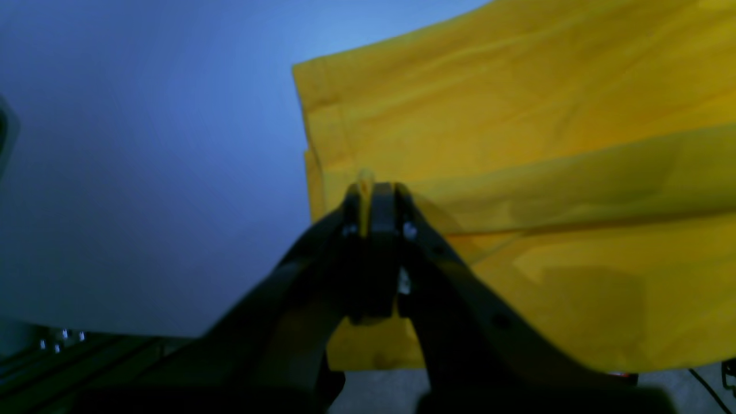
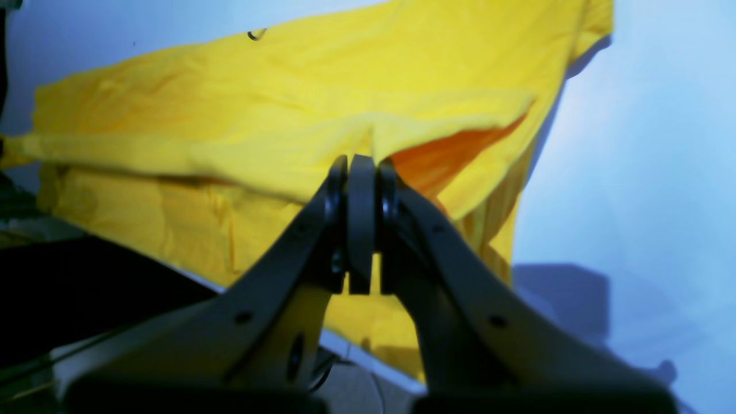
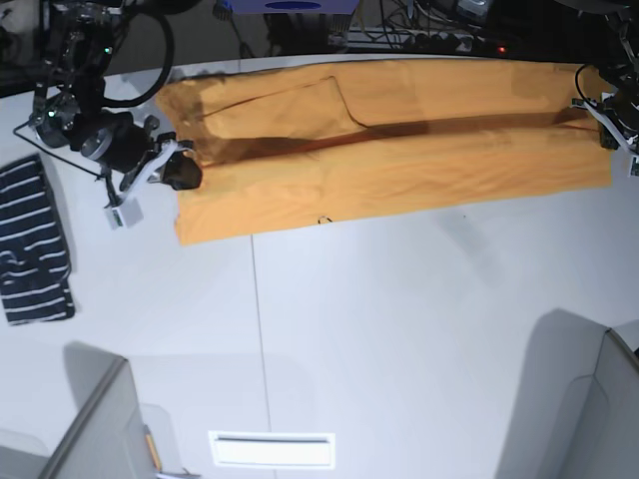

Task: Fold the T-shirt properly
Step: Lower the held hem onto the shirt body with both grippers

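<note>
The orange-yellow T-shirt (image 3: 399,160) lies stretched in a long band across the far part of the white table (image 3: 399,329), with one lengthwise fold raised along its middle. In the base view my right gripper (image 3: 188,172) is at the shirt's left end and my left gripper (image 3: 606,128) at its right end. Seen from the left wrist, the left gripper (image 1: 368,192) is shut on a pinch of the T-shirt (image 1: 517,115) near its edge. Seen from the right wrist, the right gripper (image 2: 361,164) is shut on a lifted fold of the T-shirt (image 2: 230,103), which sags below it.
A navy white-striped garment (image 3: 35,244) lies at the table's left edge. Grey panels stand at the near left corner (image 3: 100,429) and near right corner (image 3: 589,399). Cables and equipment (image 3: 439,30) line the back edge behind the shirt.
</note>
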Controlling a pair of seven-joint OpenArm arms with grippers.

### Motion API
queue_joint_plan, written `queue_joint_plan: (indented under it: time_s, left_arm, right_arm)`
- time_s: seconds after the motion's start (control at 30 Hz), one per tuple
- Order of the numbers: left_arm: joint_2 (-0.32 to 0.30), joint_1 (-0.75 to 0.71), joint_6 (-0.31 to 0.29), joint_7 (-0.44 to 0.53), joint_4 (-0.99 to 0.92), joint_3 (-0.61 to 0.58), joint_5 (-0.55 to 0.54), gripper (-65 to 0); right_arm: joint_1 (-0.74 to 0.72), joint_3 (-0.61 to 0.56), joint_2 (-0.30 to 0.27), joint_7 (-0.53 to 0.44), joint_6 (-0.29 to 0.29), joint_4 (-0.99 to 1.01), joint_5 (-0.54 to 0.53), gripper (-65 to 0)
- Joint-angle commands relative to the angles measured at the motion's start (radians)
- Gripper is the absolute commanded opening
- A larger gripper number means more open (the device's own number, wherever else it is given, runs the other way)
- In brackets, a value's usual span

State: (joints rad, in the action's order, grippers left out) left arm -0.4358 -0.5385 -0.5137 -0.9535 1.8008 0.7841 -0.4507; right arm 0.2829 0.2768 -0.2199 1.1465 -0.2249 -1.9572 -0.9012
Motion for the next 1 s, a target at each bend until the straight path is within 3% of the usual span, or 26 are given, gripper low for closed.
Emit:
queue_joint_plan:
  time_s: [0.0, 0.2, 0.77, 0.97]
  left_arm:
    - [-0.018, -0.012, 0.002, 0.014, 0.017, 0.008, 0.005, -65.0]
    - [0.009, -0.013, 0.002, 0.015, 0.017, 0.013, 0.007, -65.0]
    - [0.002, -0.013, 0.003, 0.014, 0.015, 0.011, 0.008, -65.0]
    - [0.001, -0.013, 0.005, 0.011, 0.015, 0.013, 0.008, -65.0]
  right_arm:
    - [-0.001, 0.005, -0.008, -0.006, -0.009, -0.018, -0.016, -65.0]
    - [0.049, 0.003, -0.002, -0.032, -0.009, -0.017, -0.016, -65.0]
    - [0.065, 0.006, -0.003, -0.032, -0.009, 0.006, -0.008, -65.0]
    - [0.065, 0.008, -0.005, -0.035, -0.008, 0.097, -0.008, -65.0]
